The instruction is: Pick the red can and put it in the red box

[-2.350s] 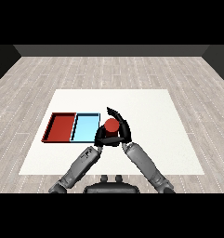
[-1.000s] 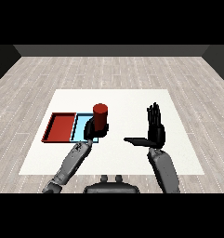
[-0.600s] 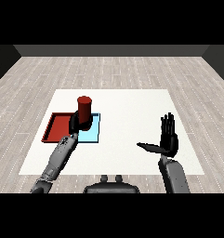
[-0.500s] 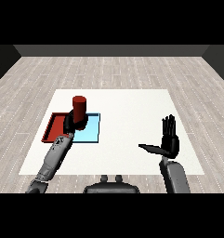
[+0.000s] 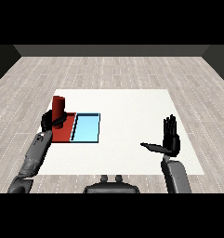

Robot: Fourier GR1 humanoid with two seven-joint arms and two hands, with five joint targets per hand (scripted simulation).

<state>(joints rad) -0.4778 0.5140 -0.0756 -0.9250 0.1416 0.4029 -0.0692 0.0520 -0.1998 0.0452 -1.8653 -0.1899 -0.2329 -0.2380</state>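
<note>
left hand curled round upright red can, above red tray. right hand fingers straight, spread, holding nothing.

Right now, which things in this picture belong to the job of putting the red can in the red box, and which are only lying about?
Belong to the job:
- red can, upright, held over the red tray
- red tray
- left hand, curled round the can

Only lying about:
- light blue tray, beside the red one
- right hand, open, holding nothing
- white table
</note>
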